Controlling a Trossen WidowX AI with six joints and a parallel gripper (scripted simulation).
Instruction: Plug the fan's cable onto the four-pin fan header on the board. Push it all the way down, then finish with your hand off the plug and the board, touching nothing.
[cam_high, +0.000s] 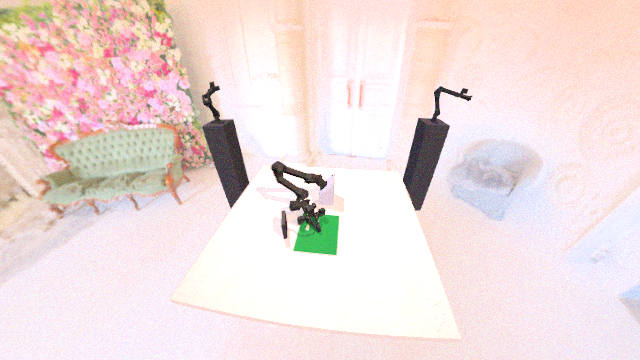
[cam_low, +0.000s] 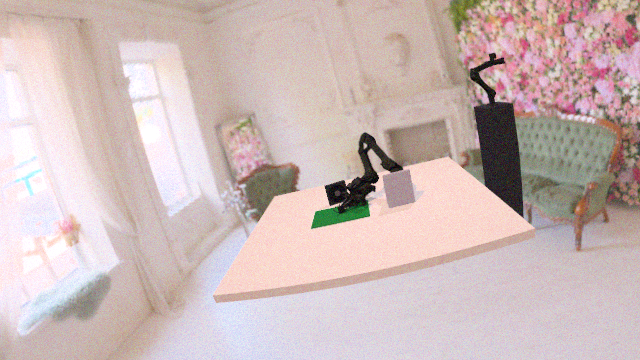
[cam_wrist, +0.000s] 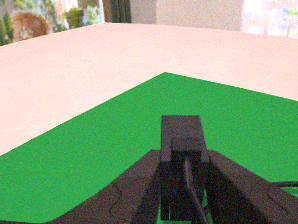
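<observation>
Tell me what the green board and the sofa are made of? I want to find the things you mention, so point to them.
The green board (cam_high: 325, 242) (cam_low: 340, 217) (cam_wrist: 125, 125) looks like matte plastic or coated board: flat, even colour, no shine. The sofa (cam_high: 120, 150) (cam_low: 555, 140) seems to be soft green cloth, perhaps velvet, with buttoned dimples, on a brown, carved frame that's probably polished wood.

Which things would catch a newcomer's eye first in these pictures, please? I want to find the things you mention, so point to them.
Probably the wall of pink flowers (cam_high: 100, 65) (cam_low: 560, 55), at the left from above and at the right in the exterior view, with a green sofa (cam_high: 115, 160) (cam_low: 555, 145) before it. Next comes the bright green board (cam_high: 325, 242) (cam_low: 327, 219) (cam_wrist: 100, 150) on the pale table (cam_high: 310, 290) (cam_low: 360, 250) (cam_wrist: 65, 60), under the black arm (cam_high: 290, 187) (cam_low: 367, 160). Beside the board, a dark square fan (cam_high: 284, 224) (cam_low: 332, 199) stands upright.
</observation>
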